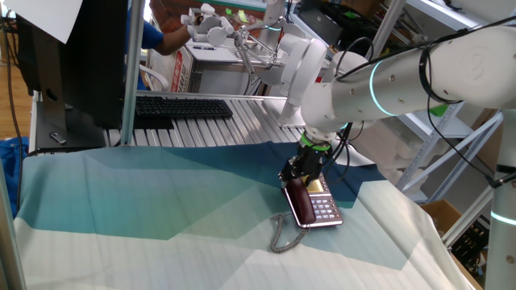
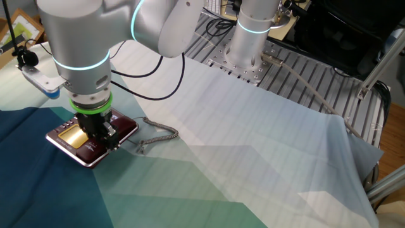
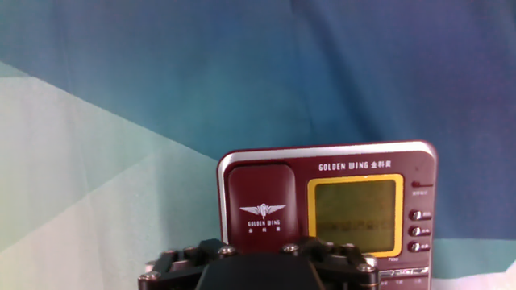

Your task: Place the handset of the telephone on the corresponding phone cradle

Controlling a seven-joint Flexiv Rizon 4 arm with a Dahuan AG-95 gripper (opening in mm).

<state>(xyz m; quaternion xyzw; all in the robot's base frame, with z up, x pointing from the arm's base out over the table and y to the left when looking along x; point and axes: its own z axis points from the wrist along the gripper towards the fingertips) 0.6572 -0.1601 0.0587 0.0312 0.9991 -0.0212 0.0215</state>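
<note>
Over the telephone [image 1: 316, 205], jaws, grip state hidden, are hovering by the handset [image 3: 260, 205], seemingly light, rigid, best gripped mid-bar

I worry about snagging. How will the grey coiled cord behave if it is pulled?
The coiled cord lies slack and curved on the cloth, so it probably is floppy and stretches. It joins the telephone, which looks small, so a hard pull might drag it.
</note>
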